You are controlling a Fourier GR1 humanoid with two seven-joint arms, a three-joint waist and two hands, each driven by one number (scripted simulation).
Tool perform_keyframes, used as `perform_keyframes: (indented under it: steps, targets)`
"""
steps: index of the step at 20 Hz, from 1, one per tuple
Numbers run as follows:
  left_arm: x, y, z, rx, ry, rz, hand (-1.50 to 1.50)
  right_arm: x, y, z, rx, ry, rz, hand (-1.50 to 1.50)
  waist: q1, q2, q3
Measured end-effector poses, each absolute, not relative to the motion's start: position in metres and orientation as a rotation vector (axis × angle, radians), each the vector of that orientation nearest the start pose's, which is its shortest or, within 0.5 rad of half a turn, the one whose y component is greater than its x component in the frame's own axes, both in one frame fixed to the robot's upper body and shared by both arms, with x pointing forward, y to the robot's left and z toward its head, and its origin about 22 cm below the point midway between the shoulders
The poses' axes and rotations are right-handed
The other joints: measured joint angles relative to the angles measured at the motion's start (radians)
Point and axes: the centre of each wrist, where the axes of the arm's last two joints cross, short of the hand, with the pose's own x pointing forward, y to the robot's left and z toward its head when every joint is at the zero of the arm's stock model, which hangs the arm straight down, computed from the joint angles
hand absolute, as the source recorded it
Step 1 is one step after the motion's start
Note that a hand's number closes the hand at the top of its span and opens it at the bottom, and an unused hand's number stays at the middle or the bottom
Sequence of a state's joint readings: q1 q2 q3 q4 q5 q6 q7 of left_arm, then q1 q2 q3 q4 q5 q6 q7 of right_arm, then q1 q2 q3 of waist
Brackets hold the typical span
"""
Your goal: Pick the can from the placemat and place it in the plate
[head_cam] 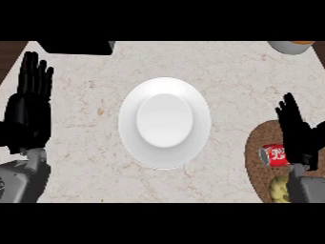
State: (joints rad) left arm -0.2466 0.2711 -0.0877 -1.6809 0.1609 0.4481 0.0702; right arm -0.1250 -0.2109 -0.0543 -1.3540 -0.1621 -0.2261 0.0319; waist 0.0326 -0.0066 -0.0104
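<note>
A red can (274,155) lies on its side on the brown round placemat (258,143) at the right, its silver end facing left. My right hand (300,135) is open just right of the can, fingers pointing up and thumb spread to the right, its wrist partly over the can's right end. A white plate (165,122) sits in the middle of the counter with nothing on it. My left hand (30,109) rests open at the left edge, fingers up.
A yellow object (280,189) lies on the placemat's lower part beside my right forearm. A black item (77,47) stands at the counter's far left edge and a pale bowl (291,46) at the far right corner.
</note>
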Motion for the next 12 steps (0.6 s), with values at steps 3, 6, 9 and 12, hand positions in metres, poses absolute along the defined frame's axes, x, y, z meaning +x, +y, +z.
perform_keyframes:
  steps: [3, 6, 9, 12]
  targets:
    - [0.28, 0.237, 0.076, 0.205, -1.722, 0.141, 0.0, 0.283, -0.282, 0.013, -0.356, -1.535, 0.108, 1.5, 0.007, 0.007, 0.001]
    - [0.272, 0.234, 0.048, 0.172, -1.565, 0.078, 0.0, 0.296, -0.282, 0.044, -0.514, -1.635, 0.511, 1.5, 0.04, 0.018, -0.013]
    - [0.264, 0.229, 0.029, 0.134, -1.452, 0.039, 0.0, 0.305, -0.302, 0.08, -0.8, -1.686, 0.848, -1.5, 0.039, 0.014, -0.032]
    - [0.254, 0.223, 0.008, 0.082, -1.338, 0.001, 0.0, 0.311, -0.299, 0.113, -1.048, -1.755, 1.154, -1.5, 0.026, 0.008, -0.021]
